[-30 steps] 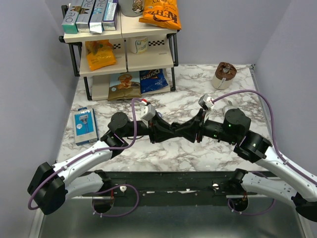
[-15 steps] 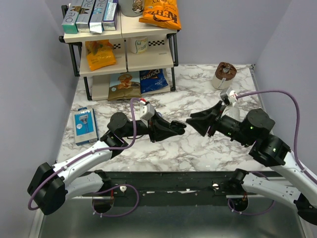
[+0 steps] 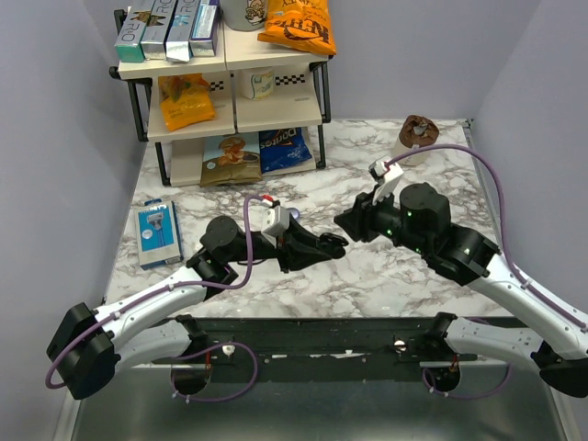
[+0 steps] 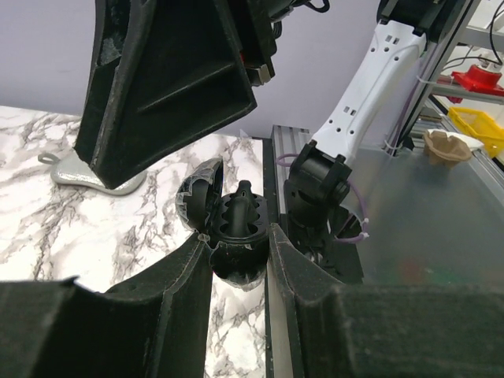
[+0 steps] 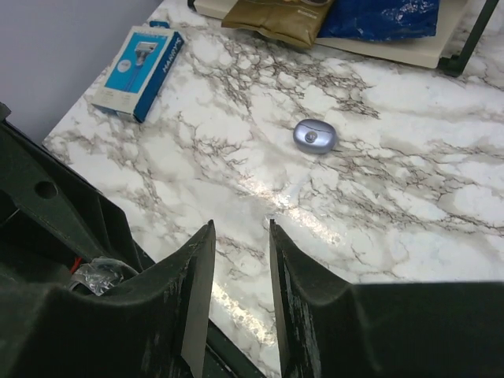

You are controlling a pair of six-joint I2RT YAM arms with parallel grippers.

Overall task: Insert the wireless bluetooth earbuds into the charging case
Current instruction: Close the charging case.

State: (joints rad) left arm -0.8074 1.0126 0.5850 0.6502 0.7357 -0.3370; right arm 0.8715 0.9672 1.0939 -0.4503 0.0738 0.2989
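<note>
Left gripper [image 3: 333,242] clamps open charging case [image 4: 236,236], lid up. One earbud [image 4: 243,197] apparently seated inside; second not visible. Right gripper [image 5: 240,236] near case, jaws narrow, empty. Likely left: second bud, lid closing.

Both arms [image 3: 156,299] have white link shells, black joints, matte black wedge fingers [image 5: 197,299] and looping purple cables [image 3: 441,146]

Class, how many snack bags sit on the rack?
4. On the rack: a top-shelf orange bag, a middle-shelf orange bag, and a tan bag beside a blue bag on the bottom shelf. Others may be hidden.
</note>
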